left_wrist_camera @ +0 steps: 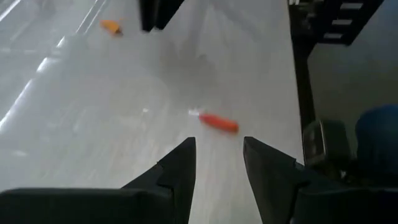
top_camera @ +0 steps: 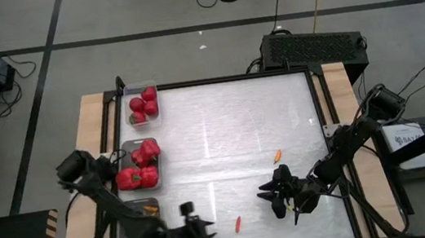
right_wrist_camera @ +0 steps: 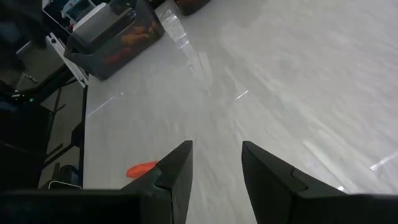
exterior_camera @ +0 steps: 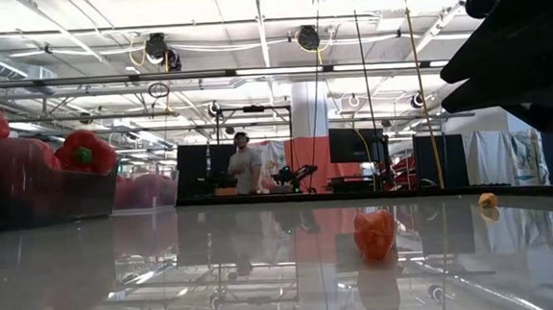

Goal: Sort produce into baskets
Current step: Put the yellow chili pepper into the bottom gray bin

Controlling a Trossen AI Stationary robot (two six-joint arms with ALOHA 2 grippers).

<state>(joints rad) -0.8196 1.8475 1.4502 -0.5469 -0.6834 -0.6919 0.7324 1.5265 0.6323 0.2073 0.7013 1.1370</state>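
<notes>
High view: straight down over the whole table (top_camera: 224, 142), far off.
Low view: at tabletop height, level, facing the room behind.
Left wrist view: close, past its fingers (left_wrist_camera: 180, 168) toward a chili (left_wrist_camera: 217, 122).
Shared: the same chili (top_camera: 238, 223) at 6 o'clock on the table.

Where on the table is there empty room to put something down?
The big middle and far right of the table is bare, between the tomato basket and the far chili. The left edge is crowded by the pepper basket. Near the front, the left gripper, near chili and right gripper crowd it.
</notes>
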